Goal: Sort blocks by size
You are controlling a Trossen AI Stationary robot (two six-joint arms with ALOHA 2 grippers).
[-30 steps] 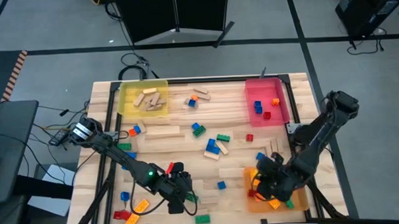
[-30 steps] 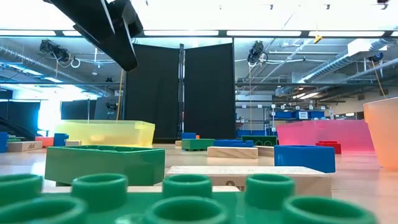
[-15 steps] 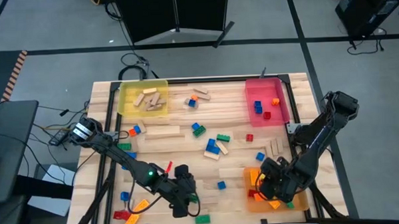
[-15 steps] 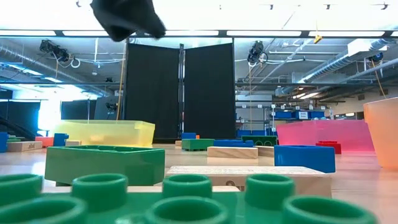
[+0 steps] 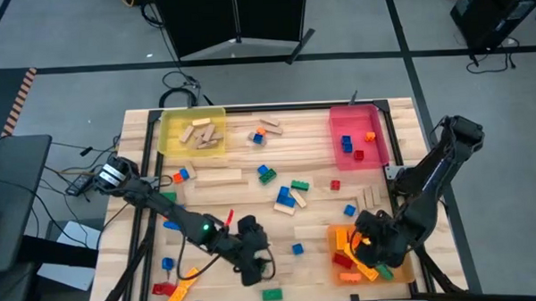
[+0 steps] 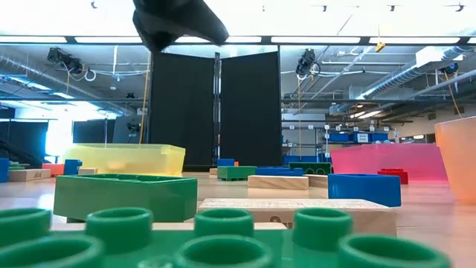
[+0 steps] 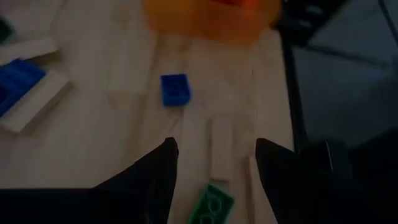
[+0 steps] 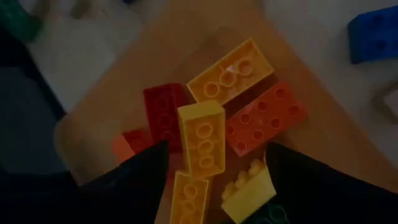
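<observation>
Studded bricks and tan wooden blocks (image 5: 217, 177) lie scattered on the wooden table. My left gripper (image 5: 257, 265) hangs open near the front edge, above a tan wooden block (image 7: 221, 149), with a blue brick (image 7: 175, 89) beyond it and a green one (image 7: 211, 202) nearer. My right gripper (image 5: 372, 245) stands open over the orange tray (image 5: 335, 255), pointing steeply down. Its fingers stand on either side of a yellow brick (image 8: 202, 140), with a gap on each side. That brick lies on the red, orange and yellow bricks in the tray.
At the back left a yellow tray (image 5: 166, 136) holds wooden blocks; at the back right a pink tray (image 5: 335, 135) holds small blue and red bricks. Loose bricks lie along the front left edge (image 5: 179, 283). A green brick (image 6: 216, 238) fills the low view's foreground.
My left gripper has moved toward the table's right edge along the front, its wrist turning a little. My right gripper has shifted toward the right over the orange tray, and more of the bricks in the tray show now.
</observation>
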